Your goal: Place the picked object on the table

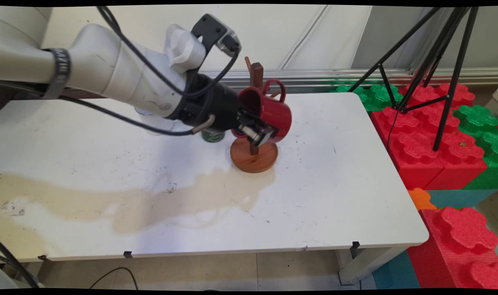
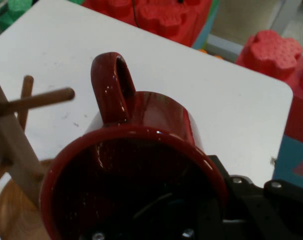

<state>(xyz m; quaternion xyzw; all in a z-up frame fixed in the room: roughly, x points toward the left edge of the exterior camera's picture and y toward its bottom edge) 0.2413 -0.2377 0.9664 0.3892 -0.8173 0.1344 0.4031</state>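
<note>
Red mug [image 1: 273,112] in hand [image 1: 262,133]

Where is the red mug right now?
In the main view the red mug is held off the table by the gripper, tipped sideways beside the wooden mug tree, near the table's far edge.

light: bright, even | shadow: soft, under arm on table [image 1: 322,196] | hand view: slightly soft
</note>
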